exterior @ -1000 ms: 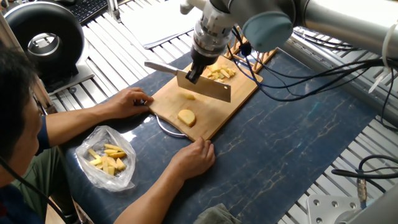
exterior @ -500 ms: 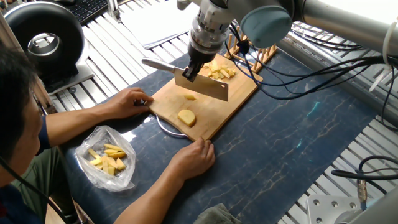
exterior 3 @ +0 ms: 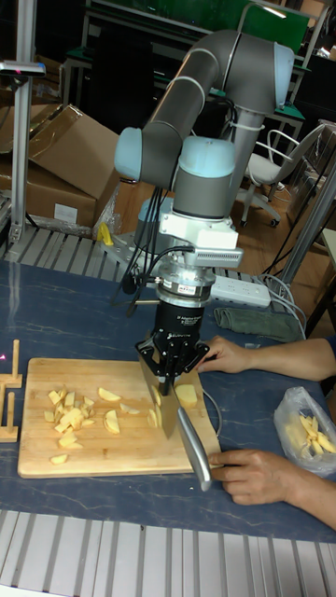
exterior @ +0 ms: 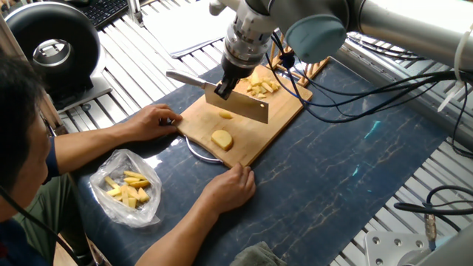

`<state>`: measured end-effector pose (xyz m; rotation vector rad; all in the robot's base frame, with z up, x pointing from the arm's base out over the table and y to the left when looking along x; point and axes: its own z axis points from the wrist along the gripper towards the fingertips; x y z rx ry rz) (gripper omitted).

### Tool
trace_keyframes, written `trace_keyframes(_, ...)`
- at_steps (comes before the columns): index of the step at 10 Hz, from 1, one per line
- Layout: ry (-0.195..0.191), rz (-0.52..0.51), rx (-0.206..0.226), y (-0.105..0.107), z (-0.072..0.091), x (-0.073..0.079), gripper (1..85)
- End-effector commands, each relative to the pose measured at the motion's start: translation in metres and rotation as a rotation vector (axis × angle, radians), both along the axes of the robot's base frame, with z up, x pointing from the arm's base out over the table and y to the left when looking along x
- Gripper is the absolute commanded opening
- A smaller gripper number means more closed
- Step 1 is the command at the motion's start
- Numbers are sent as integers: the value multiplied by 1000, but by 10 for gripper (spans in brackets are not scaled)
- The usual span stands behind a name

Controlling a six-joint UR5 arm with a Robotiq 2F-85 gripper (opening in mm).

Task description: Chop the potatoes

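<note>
The potatoes (exterior: 222, 139) are peeled, pale and probably wet, so I judge them firm but slippery: light, rounded chunks that could roll or skid under a blade unless they sit on a flat cut face. The largest uncut piece lies on the wooden cutting board (exterior: 284, 111) near its front edge, a smaller piece (exterior: 225, 114) just behind it, and a heap of already cut slices (exterior: 260, 86) at the far end. They are best steadied by the board and the downward press of the blade, not by pinching. The pincer (exterior 3: 173, 369) is clamped on the top edge of a cleaver (exterior: 238, 107), whose blade hangs above the board over the smaller piece, apparently clear of the wood. A person's two hands (exterior: 230, 186) brace the board's near edge. A clear plastic bag (exterior: 127, 186) with more yellow pieces sits on the desk (exterior: 355, 177), well apart
</note>
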<state>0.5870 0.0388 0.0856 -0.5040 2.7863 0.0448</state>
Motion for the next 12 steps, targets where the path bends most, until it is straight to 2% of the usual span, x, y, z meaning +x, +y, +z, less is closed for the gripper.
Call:
trace_keyframes(1, -11, -10, 10, 1, -3, 2, 10)
trace_keyframes(12, -19, -12, 10, 0, -8, 0, 10)
